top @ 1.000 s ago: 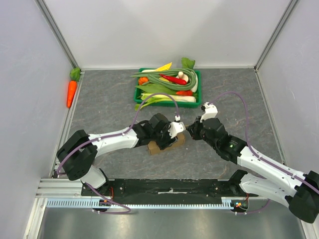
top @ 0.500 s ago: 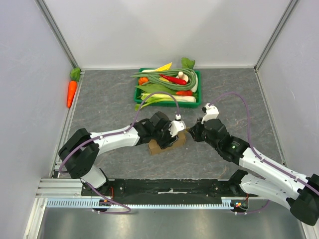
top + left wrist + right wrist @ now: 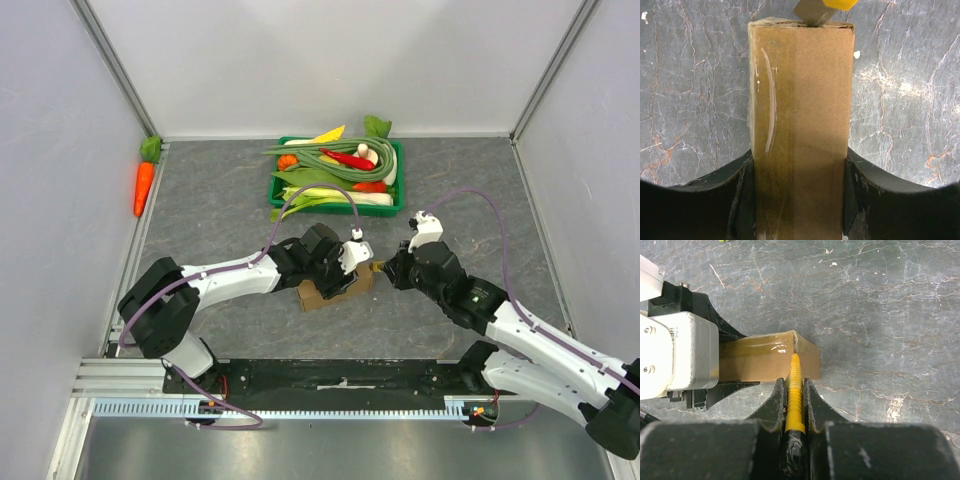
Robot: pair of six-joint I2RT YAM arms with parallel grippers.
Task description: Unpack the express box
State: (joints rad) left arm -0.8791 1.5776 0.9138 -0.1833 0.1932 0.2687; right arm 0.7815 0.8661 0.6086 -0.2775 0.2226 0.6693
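The express box [image 3: 335, 292], a small brown taped carton, lies on the grey floor in front of the arm bases. My left gripper [image 3: 343, 268] is shut on it, a black finger on each long side in the left wrist view [image 3: 797, 195], where the box [image 3: 800, 115] runs up the middle. My right gripper [image 3: 386, 268] is shut on a yellow ribbed cutter [image 3: 794, 395]. Its tip touches the taped seam at the box's right end [image 3: 790, 355]. The cutter tip also shows at the box's far end in the left wrist view [image 3: 832, 4].
A green tray [image 3: 401, 185] of vegetables stands behind the box. A toy carrot [image 3: 144, 185] lies by the left wall. White walls close in the floor on three sides. The left wrist's white housing [image 3: 677, 357] sits over the box's right part.
My right arm has shifted slightly right and forward, the cutter tip staying at the box's end. The left gripper and the box have not moved.
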